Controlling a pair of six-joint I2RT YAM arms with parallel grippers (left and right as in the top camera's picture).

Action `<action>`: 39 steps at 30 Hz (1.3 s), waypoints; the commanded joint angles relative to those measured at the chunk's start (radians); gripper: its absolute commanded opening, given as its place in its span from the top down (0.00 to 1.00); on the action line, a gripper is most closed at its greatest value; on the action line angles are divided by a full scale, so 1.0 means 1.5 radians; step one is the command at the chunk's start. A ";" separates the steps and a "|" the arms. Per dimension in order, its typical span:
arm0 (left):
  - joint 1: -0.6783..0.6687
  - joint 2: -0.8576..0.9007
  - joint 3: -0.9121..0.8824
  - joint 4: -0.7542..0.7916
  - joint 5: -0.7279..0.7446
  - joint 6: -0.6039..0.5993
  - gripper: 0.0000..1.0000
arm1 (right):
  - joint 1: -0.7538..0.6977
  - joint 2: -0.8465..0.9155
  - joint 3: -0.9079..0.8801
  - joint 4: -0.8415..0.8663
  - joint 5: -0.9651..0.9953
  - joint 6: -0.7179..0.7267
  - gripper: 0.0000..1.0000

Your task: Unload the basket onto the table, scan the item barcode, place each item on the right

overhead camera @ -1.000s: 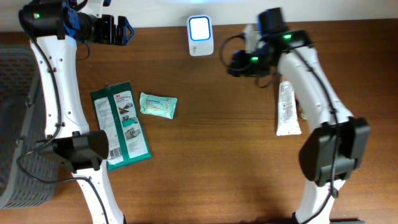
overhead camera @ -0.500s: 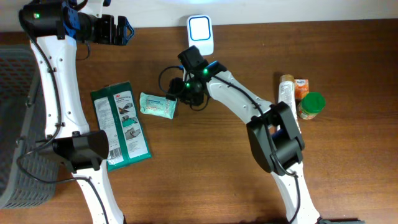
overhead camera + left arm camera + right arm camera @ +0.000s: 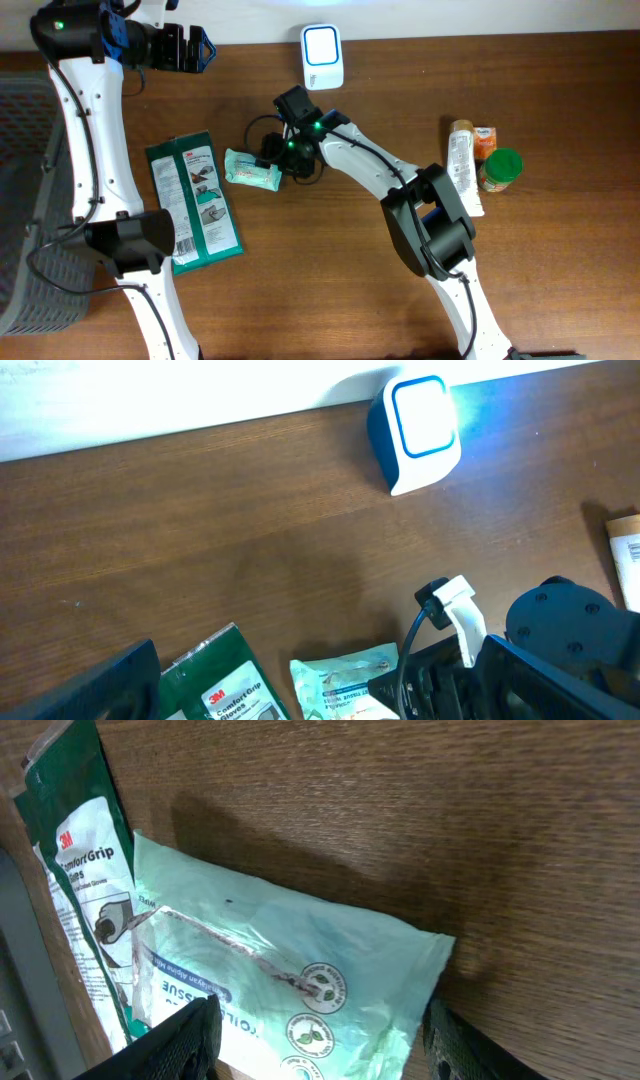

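The right gripper (image 3: 320,1025) stands partly open and empty, its fingers (image 3: 195,1040) straddling the tissue pack (image 3: 280,945) lying flat between them, seemingly soft, light, slippery-filmed, best pinched across its width.

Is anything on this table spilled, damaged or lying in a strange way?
Nothing stands out. The tissue pack, the green package and the tube lie flat and look intact. The scanner sits near the table's far edge. No spill shows.

Dark wood-grain counter (image 3: 330,270), white wall (image 3: 150,395) right behind its far edge, grey basket (image 3: 18,140) at the left.
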 commanded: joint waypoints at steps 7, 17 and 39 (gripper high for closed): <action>0.001 -0.007 0.005 -0.001 0.007 0.011 0.01 | 0.033 0.069 0.001 -0.035 0.050 0.002 0.71; 0.001 -0.007 0.005 -0.001 0.007 0.011 0.01 | 0.007 0.045 0.002 -0.061 0.051 -0.121 0.96; 0.001 -0.007 0.005 -0.001 0.007 0.011 0.01 | -0.138 -0.109 0.048 -0.327 0.004 -0.390 0.70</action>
